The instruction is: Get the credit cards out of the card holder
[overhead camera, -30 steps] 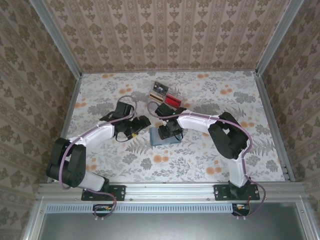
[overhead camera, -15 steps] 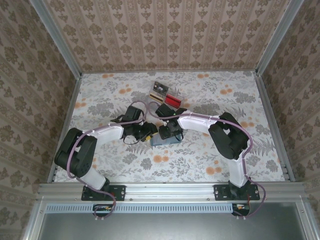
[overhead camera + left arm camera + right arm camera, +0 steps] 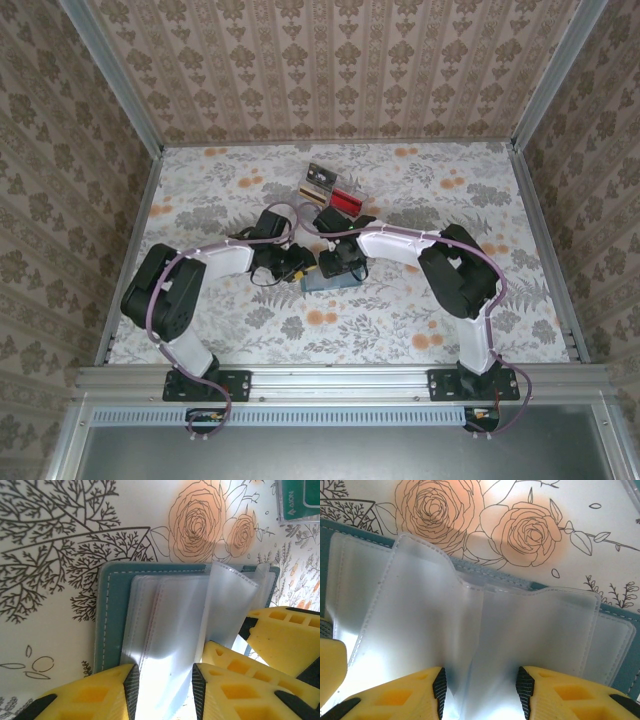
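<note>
Near the middle of the bench (image 3: 200,200), the card holder (image 3: 330,282) is laid open and flat, with both arms bent in over it. From above, the left end effector (image 3: 303,262) is seen at its left edge and the right end effector (image 3: 338,265) at its back edge.

From the left wrist, the card holder (image 3: 112,610) is shown as a blue panel with white stitches. A stack of clear sleeves (image 3: 170,615) is fixed inside it, and one sleeve is lifted up at the right. The left end effector (image 3: 162,680) is held a little open, and the sleeves are not yet caught in the small gap. A yellow finger (image 3: 282,635) of the other arm is seen just beside them. A teal card (image 3: 300,500) is seen on the bench, apart from the holder.

From the right wrist, the sleeves (image 3: 470,615) look milky and clear all through. The right end effector (image 3: 480,685) is also held a little open, with raised sleeves in its gap.

Behind the holder, a gold-striped card (image 3: 320,180) and a red card (image 3: 347,197) are laid on the bench.
</note>
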### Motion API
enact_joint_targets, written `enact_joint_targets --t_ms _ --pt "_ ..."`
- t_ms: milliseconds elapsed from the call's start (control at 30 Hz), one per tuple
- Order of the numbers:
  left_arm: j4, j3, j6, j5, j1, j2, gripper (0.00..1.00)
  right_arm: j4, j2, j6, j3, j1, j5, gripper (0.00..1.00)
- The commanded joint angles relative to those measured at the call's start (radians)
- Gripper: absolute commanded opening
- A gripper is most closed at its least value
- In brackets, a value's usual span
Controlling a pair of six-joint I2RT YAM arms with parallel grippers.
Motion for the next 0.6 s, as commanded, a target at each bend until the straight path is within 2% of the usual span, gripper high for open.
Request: enact_joint_targets --t_ms 0,200,567 --pt "0.012 0.014 0.014 0.036 -0.012 0.031 0.37 -0.009 0.065 0.016 -0.059 -0.019 -0.027 0.47" --pt "0.061 0.019 0.048 0.106 -0.013 0.028 0.35 0.022 0.052 0.023 -0.070 -0.034 -0.072 0.47" --pt "0.049 0.028 0.068 0.103 -0.012 0.028 0.24 0.062 -0.015 0.034 -0.106 -0.057 -0.125 0.44"
